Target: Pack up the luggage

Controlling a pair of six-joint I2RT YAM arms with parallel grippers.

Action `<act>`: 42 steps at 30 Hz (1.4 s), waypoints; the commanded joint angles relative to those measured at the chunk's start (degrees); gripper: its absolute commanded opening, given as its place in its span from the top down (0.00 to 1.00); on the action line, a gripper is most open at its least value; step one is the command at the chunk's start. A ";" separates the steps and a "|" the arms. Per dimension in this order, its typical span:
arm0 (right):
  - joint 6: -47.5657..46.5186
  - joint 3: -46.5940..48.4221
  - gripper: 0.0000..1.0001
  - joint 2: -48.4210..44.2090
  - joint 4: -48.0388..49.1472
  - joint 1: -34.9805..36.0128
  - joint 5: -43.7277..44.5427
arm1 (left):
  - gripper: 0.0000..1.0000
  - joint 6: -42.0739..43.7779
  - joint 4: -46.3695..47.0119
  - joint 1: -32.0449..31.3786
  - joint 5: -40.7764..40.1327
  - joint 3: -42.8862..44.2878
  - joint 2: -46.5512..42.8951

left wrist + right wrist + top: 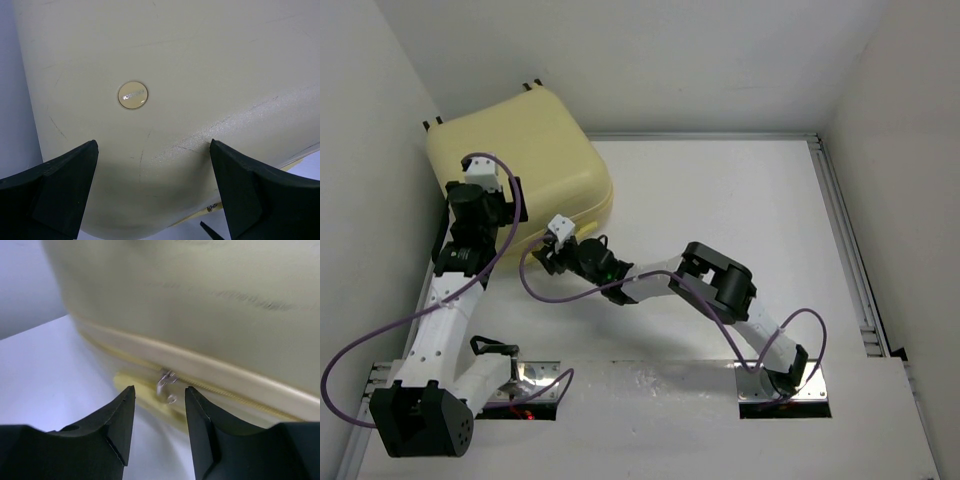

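Luggage (520,160) lies closed at the far-left corner of the table (740,220). Left gripper (152,150) is spread wide over the shell. Right gripper (160,392) is half-spread and empty, facing the zipper pull (166,382). Zipper step appears in hand; the next move calls for pinching that pull.

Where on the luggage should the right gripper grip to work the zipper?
The small metal zipper pull hanging at the luggage seam. Approach from the table side, as the right gripper is aimed, and pinch the thin tab across its flat faces; it dangles clear of the shell.
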 commanded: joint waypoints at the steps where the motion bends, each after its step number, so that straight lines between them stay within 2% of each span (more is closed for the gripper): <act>1: -1.19 5.09 0.55 0.74 -2.04 0.05 8.63 | 0.01 0.43 -1.62 0.59 -1.84 -1.23 -0.89; 3: -0.58 6.58 0.56 1.01 -2.93 0.23 11.09 | 0.01 0.43 -1.62 0.59 -1.84 -1.23 -1.41; 8: 0.12 8.08 0.56 2.24 -4.76 1.02 11.01 | 0.01 0.96 -1.62 0.59 -2.98 -2.37 -2.73; 13: 1.27 12.03 0.64 4.26 -8.90 1.81 14.25 | 0.01 1.66 -1.62 0.59 -4.21 -2.37 -4.75; 14: 1.10 12.38 0.68 4.78 -9.78 2.07 14.78 | 0.01 1.66 -1.62 0.59 -4.21 -2.90 -4.76; 15: 0.92 12.91 0.76 5.40 -10.66 1.81 15.31 | 0.01 1.66 -1.62 0.59 -4.21 -2.90 -5.37; 21: -0.31 11.34 1.00 5.67 -10.41 1.55 15.84 | 0.01 1.13 -3.47 1.11 -4.83 -4.21 -6.60; 31: -2.94 3.43 1.00 0.93 -6.10 -0.65 14.00 | 0.01 -0.54 -3.47 1.12 -6.49 -4.75 -2.66; 42: -5.58 -6.85 1.00 -7.32 -5.74 -9.96 13.47 | 0.07 -0.54 -2.85 2.35 -7.83 -6.33 3.94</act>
